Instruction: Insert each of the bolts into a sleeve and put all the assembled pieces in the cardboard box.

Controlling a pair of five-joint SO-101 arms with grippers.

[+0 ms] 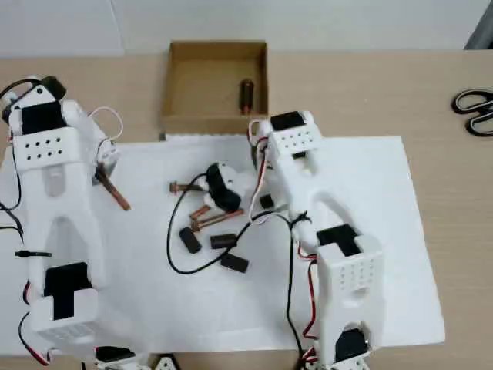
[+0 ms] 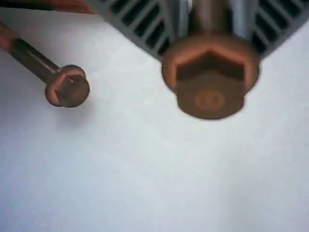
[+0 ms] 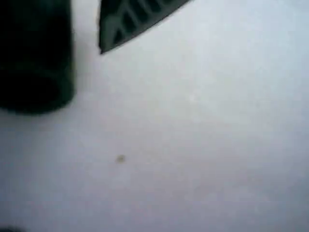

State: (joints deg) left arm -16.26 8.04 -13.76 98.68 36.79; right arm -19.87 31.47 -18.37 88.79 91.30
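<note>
**Item 1. held bolt**: copper-coloured, flanged hex head. Left gripper has its jaws clamped on the shank, head clear of them, above the left part of the paper sheet. Judged light, stiff metal, w/ a smooth shank that may slip or swivel. Best hold is across the shank nr the head, leaving the far end free for a sleeve.

**Item 2. loose bolts**: approx. three, lying mid-sheet, one a little apart from the rest.

**Item 3. sleeves**: three short black tubes lying just beside the loose bolts. Judged light and rigid, prob. prone to rolling. Take across the outer wall at mid-length and keep the bore unblocked.

**Item 4. right gripper**: low over the pile, w/ a near sleeve close beside it. Cannot tell whether its jaws are apart or together.

**Item 5. cardboard box**: on the desk at the sheet's far edge. It holds one assembled piece nr its right wall.

**Item 6. scissors**: at the desk's right edge, well apart from the work.
</note>
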